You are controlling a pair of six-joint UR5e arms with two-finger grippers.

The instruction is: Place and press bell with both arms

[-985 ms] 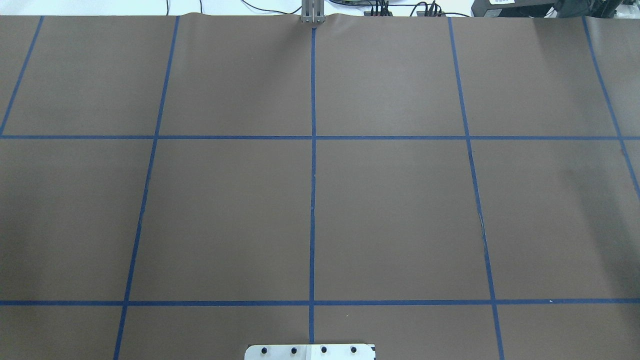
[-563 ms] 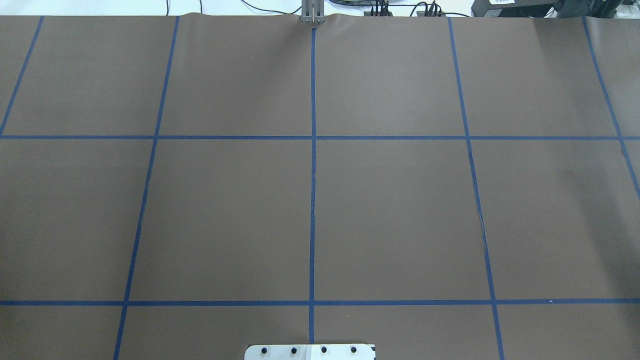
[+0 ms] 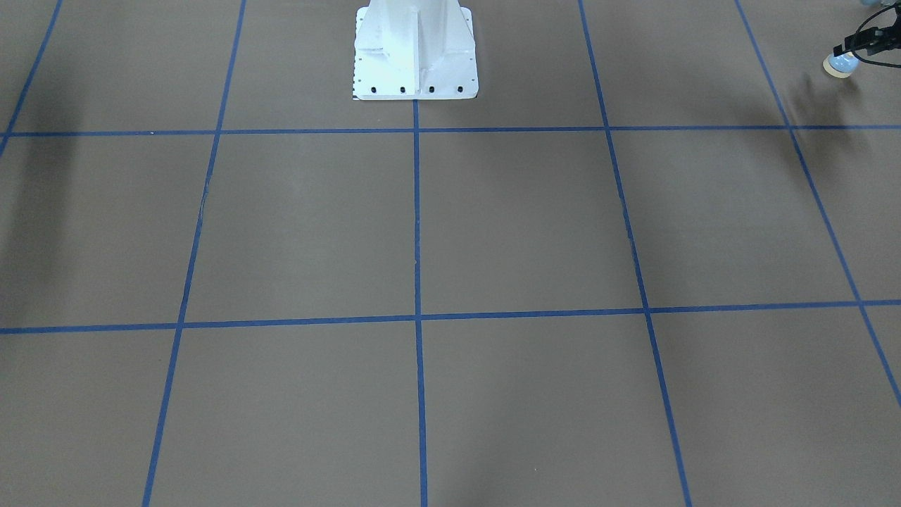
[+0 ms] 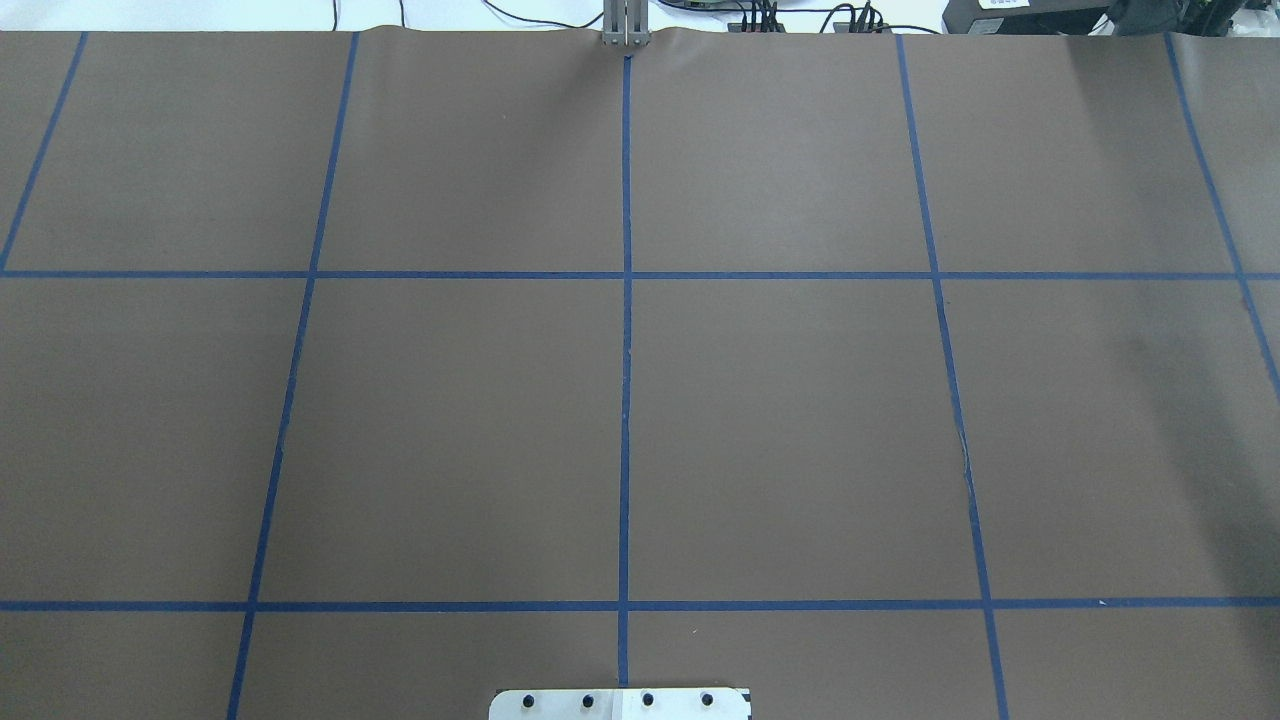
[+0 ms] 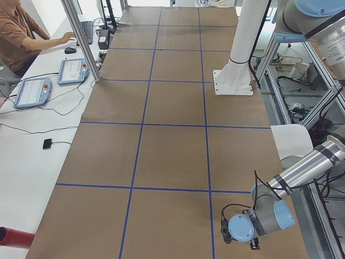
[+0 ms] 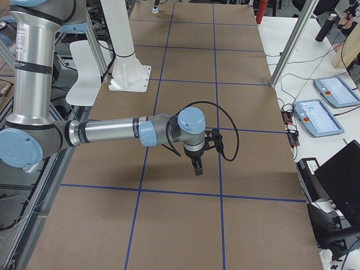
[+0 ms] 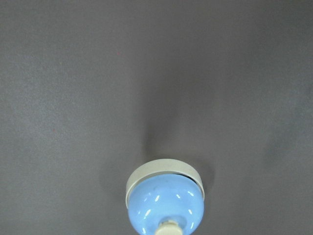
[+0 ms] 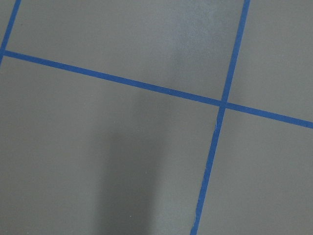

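Observation:
The bell (image 3: 840,65), a small light-blue dome on a cream base ring, is at the far right edge of the front-facing view, by the table end on my left. It fills the bottom centre of the left wrist view (image 7: 165,198), with its cream button at the frame edge. My left gripper (image 3: 848,51) hovers above the bell and is wide open. The bell is at or just above the brown mat. My right gripper (image 6: 196,166) hangs over the mat near a blue tape crossing, away from the bell. I cannot tell whether it is open.
The brown mat (image 4: 780,420) carries a blue tape grid. The white pedestal base (image 3: 415,53) stands at the robot's edge. Tablets (image 5: 32,91) and cables lie on the operators' side, and a person sits there. A metal post (image 4: 625,25) stands at the far edge.

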